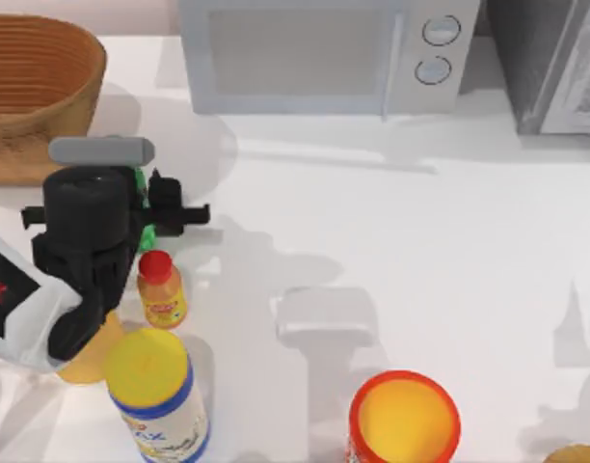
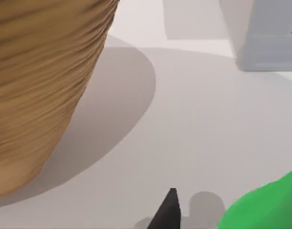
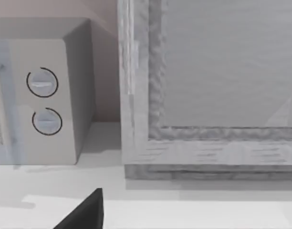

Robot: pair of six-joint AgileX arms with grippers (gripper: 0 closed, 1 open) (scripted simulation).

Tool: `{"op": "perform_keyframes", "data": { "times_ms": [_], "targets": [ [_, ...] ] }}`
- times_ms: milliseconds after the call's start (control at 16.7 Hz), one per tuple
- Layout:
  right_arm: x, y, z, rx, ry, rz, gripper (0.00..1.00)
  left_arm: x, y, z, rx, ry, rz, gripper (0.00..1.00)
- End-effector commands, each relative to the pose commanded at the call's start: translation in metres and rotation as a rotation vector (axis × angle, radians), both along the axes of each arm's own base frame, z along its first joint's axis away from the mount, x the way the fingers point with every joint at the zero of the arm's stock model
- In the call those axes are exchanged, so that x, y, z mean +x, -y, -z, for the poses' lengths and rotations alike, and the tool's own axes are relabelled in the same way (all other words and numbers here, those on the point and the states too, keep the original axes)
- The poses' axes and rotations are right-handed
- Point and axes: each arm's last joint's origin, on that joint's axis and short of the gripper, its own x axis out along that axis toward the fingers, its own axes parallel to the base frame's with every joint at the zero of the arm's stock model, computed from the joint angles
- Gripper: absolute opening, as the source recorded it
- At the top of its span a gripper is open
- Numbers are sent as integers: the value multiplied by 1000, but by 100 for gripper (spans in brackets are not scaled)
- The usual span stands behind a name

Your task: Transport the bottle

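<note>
While left tool seemingly grips the bottle (mostly hidden), orange bottle just beside, basket near.

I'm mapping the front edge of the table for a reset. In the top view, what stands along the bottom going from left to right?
Yellow-lidded canister → open orange-rimmed tub → a tan object cut off at the corner.

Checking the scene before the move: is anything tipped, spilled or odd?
Nothing stands out. The orange bottle and canister stand upright with nothing spilled; another bottle sits mostly hidden under the left claw.
</note>
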Motion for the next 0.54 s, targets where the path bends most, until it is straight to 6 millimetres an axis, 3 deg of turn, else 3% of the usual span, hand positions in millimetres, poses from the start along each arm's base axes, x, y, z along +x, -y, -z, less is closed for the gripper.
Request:
{"op": "perform_keyframes", "data": {
  "times_ms": [180,540],
  "targets": [
    [0,0,0,0,0,0,100,0,0,0,0,0,0,98],
    [0,0,0,0,0,0,100,0,0,0,0,0,0,100]
  ]
}}
